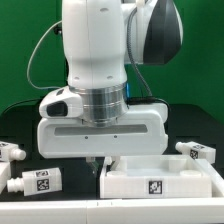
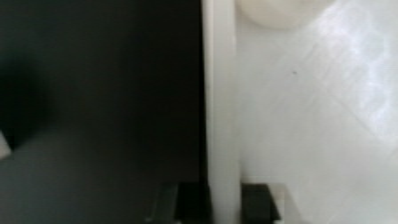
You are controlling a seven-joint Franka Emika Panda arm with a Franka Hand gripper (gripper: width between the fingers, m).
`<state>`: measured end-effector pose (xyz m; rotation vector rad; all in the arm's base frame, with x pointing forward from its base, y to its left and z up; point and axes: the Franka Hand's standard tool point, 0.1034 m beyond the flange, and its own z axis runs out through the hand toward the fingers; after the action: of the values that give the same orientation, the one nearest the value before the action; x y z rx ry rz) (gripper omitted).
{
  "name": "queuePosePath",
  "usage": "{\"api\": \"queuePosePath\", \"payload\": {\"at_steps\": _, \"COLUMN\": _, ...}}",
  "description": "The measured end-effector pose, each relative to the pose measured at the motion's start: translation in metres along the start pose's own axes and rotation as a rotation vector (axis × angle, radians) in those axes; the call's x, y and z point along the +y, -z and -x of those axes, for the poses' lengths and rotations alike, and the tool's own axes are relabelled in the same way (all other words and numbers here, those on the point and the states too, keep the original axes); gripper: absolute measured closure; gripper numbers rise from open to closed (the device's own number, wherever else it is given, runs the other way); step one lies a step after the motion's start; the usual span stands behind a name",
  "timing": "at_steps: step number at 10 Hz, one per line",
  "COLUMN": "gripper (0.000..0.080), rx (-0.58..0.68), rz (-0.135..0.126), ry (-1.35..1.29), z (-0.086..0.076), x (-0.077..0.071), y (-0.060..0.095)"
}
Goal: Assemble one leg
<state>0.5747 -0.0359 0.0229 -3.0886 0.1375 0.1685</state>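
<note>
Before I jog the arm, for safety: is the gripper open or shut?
Apparently shut on the tabletop wall: the wrist view shows both fingers flush against it, no gap.

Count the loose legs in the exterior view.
3. Far-left leg at the exterior view's left edge; lower-left leg nearer the camera; right leg behind the tabletop. The arm may hide more.
</note>
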Motion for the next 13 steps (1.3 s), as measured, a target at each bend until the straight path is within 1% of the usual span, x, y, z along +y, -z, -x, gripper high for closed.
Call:
{"api": "queuePosePath", "payload": {"at_steps": 1, "gripper": 0.0745, "rx": 0.005, "rz": 0.003, "ry": 0.019, "z": 0.003, "x": -0.002, "y": -0.004}}
{"api": "queuePosePath", "payload": {"at_steps": 3, "gripper": 0.0745, "rx": 0.022, "rz": 0.004, "ry": 0.038, "z": 0.000, "x": -0.013, "y": -0.007}}
{"api": "queuePosePath", "payload": {"at_steps": 4, "gripper": 0.0745, "rx": 0.024, "rz": 0.005, "ry": 0.041, "z": -0.006, "x": -0.015, "y": -0.011}}
{"api": "queuePosePath", "payload": {"at_steps": 5, "gripper": 0.0745, "rx": 0.022, "rz": 0.007, "ry": 0.016, "z": -0.018, "x": -0.016, "y": -0.011}}
{"api": "queuePosePath", "payload": {"at_steps": 6, "gripper": 0.0745, "rx": -0.023, "rz": 0.019, "ry": 0.010, "z": -0.021, "x": -0.016, "y": -0.011}}
{"api": "queuePosePath", "payload": {"at_steps": 7, "gripper": 0.0745, "rx": -0.052, "rz": 0.021, "ry": 0.011, "z": -0.021, "x": -0.016, "y": -0.012}}
{"api": "queuePosePath", "payload": {"at_steps": 9, "gripper": 0.0744, "rx": -0.078, "rz": 0.046, "ry": 0.005, "z": -0.021, "x": -0.016, "y": -0.010}}
{"api": "queuePosePath", "payload": {"at_steps": 10, "gripper": 0.0744, "rx": -0.078, "rz": 0.042, "ry": 0.011, "z": -0.020, "x": -0.015, "y": -0.010}}
{"api": "queuePosePath", "payload": {"at_steps": 11, "gripper": 0.0669, "rx": -0.078, "rz": 0.042, "ry": 0.012, "z": -0.020, "x": -0.016, "y": -0.010}}
{"api": "queuePosePath", "payload": {"at_steps": 12, "gripper": 0.0669, "rx": -0.079, "rz": 0.042, "ry": 0.012, "z": -0.019, "x": -0.017, "y": -0.009}}
{"api": "queuePosePath", "payload": {"at_steps": 13, "gripper": 0.0467, "rx": -0.081, "rz": 0.040, "ry": 0.019, "z": -0.013, "x": -0.023, "y": 0.000}}
